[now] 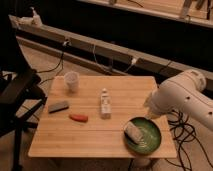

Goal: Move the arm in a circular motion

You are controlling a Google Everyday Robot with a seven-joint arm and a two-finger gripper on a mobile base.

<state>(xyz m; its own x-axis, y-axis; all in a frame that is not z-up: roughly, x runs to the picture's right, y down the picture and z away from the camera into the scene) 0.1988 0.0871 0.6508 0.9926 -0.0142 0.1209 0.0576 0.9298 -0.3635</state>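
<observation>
The large cream-white arm (pixel 181 100) reaches in from the right edge of the camera view. Its rounded, hole-dotted joint hangs over the right edge of the wooden table (pixel 95 135), just above and behind the green plate (pixel 150 142). The arm's leftmost end (pixel 150 106) is near the plate's far rim. The gripper shows faintly at that end.
On the table stand a white cup (pixel 71 80), a grey block (pixel 58 106), a red-orange item (pixel 78 118), a small white bottle (pixel 105 104) and a pale lump (pixel 132 131) on the green plate. A black chair (pixel 15 95) is at the left. Cables (pixel 187 137) lie on the floor at the right.
</observation>
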